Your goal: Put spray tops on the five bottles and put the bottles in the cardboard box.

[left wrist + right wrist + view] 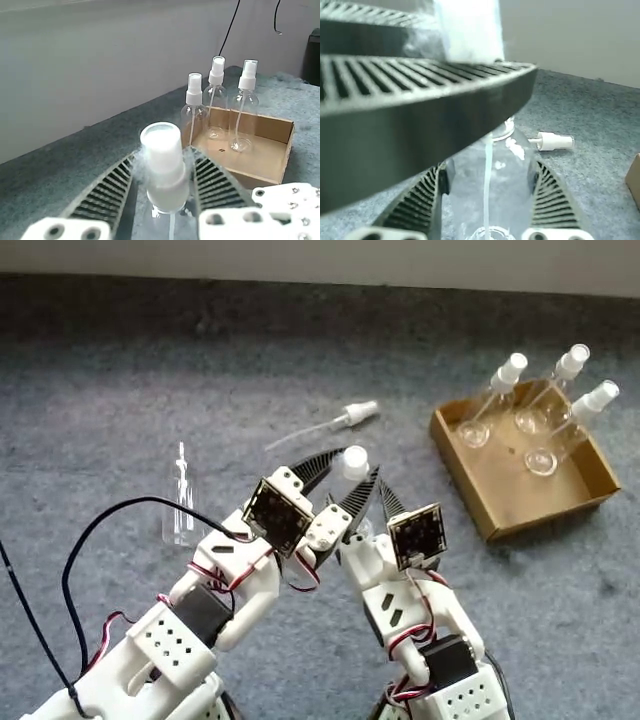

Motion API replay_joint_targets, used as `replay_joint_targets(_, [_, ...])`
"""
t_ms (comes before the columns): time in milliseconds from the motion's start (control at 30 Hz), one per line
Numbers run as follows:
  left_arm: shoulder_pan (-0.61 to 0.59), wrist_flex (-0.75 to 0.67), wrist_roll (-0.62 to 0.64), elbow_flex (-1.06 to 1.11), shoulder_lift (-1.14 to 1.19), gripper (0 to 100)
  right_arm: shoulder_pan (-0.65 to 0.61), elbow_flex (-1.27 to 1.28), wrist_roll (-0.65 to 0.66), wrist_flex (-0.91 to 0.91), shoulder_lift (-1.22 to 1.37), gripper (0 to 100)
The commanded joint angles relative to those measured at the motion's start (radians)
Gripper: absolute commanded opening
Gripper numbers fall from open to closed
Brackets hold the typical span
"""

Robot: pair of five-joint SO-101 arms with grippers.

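Note:
In the high view my left gripper (350, 464) is shut on a white spray top (354, 461), which stands on the neck of a clear bottle (490, 170). In the left wrist view the ribbed fingers (107, 192) press both sides of this spray top (161, 150). Just below it, my right gripper (372, 502) is shut on the bottle's body, upright between its fingers (415, 207). The cardboard box (500, 515) at the right holds three capped bottles (548, 390). A loose spray top (358, 414) lies on the cloth, and an uncapped bottle (181, 498) lies at the left.
Grey cloth covers the table. The box (265, 122) stands right of both grippers, with its front half bare. The loose spray top (552, 141) with its long tube lies just beyond the grippers. A black cable (70, 570) loops along the left arm.

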Motion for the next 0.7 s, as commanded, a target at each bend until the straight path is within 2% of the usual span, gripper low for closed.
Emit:
replay_joint_targets(0, [0.008, 0.003, 0.008, -0.045, -0.004, 1, 0.001, 0.127, -0.008, -0.001, -0.015, 10.2])
replay_joint_targets(400, [-0.007, 0.005, 0.009, -0.045, 0.004, 1, 0.001, 0.127, -0.006, -0.001, -0.015, 10.2])
replay_joint_targets(667, [0.001, 0.000, 0.014, -0.105, 0.182, 1, 0.001, 0.127, -0.006, 0.001, -0.015, 10.2])
